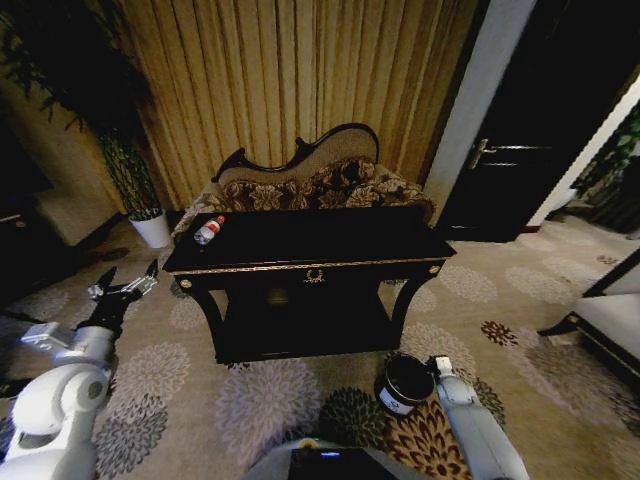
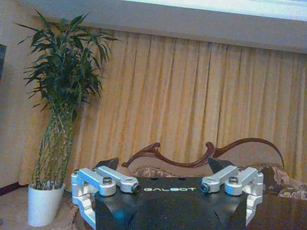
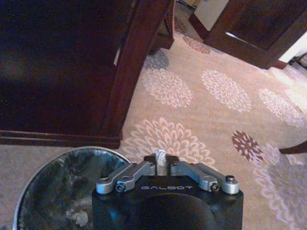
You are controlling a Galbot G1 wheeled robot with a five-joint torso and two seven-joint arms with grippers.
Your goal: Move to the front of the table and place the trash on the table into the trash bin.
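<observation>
Floral carpet is surrounding the table [image 1: 310, 240]. We are seeing the right gripper [image 3: 161, 164] hanging at the trash bin [image 1: 404, 384] rim, fingers pinched on a small white scrap [image 3: 161, 156]. Left gripper [image 1: 125, 287] is hovering at 9 o'clock of the table, fingers spread. Bottle [image 1: 208, 230] is lying at the tabletop's 10 o'clock corner.

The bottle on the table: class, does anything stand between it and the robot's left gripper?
Nothing visible does. The bottle lies at the left end of the table; the left gripper hangs open off that end, higher than the tabletop, with bare carpet and the table's corner edge between them.
</observation>
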